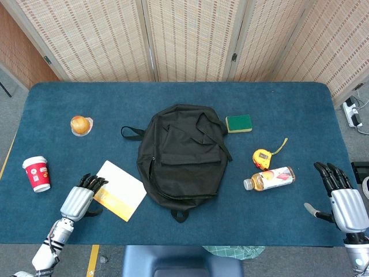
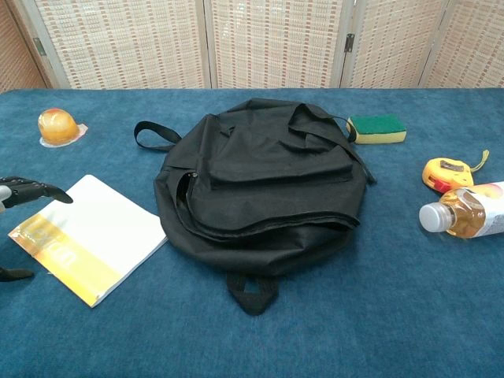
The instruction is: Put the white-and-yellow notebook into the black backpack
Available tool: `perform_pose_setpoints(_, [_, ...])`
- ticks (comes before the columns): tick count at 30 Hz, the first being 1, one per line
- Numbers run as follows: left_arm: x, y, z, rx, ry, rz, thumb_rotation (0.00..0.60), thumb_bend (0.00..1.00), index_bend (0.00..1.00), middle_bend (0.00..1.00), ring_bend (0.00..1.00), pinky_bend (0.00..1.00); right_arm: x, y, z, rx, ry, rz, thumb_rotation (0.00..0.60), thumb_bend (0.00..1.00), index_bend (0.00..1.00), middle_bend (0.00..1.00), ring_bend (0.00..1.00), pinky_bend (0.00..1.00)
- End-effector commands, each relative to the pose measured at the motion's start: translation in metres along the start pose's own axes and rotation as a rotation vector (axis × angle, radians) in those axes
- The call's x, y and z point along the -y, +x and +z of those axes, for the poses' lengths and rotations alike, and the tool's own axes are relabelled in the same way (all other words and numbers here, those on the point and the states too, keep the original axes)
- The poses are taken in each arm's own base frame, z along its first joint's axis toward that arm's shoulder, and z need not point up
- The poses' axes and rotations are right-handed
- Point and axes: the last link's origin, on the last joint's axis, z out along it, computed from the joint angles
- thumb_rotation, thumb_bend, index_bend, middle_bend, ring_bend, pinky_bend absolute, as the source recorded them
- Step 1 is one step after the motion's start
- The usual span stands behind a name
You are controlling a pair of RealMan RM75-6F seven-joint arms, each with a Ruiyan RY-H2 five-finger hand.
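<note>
The fingers (image 1: 92, 180) of the left hand (image 1: 79, 198) are spread apart and empty, their tips reaching the yellow edge of the notebook (image 1: 118, 189), while the thumb is seen lower down beside that same edge in the chest view; whether the notebook is actually touched cannot be told. The notebook is laid flat on the blue counter (image 1: 173, 92), just left of the backpack (image 1: 183, 154) and nearly touching its side, white over most of its cover with a yellow band along the near edge. The backpack is laid flat at the middle of the counter, its side zipper seen partly open toward the notebook. The right hand (image 1: 344, 199) is held open and empty, fingers extended, well to the right of the backpack near the counter's edge. Right of the backpack are found a green sponge (image 1: 238, 123), a yellow tape measure (image 1: 262, 157) and a bottle (image 1: 269, 178) on its side; left of it are placed an orange fruit (image 1: 80, 124) and a red cup (image 1: 36, 172).
</note>
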Motion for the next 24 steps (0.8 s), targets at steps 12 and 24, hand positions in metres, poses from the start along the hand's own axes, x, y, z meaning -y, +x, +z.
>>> perform_pose_setpoints(12, [-0.001, -0.006, 0.015, 0.034, 0.003, -0.006, 0.6, 0.18, 0.22, 0.23, 0.15, 0.13, -0.001, -0.001, 0.001, 0.004, -0.006, -0.004, 0.6, 0.1, 0.07, 0.13, 0.06, 0.1])
perform_pose_setpoints(24, [-0.008, -0.011, 0.024, -0.029, -0.019, -0.085, 0.6, 0.18, 0.27, 0.26, 0.19, 0.13, -0.002, -0.002, 0.0, 0.005, -0.011, -0.009, 0.6, 0.1, 0.08, 0.13, 0.06, 0.1])
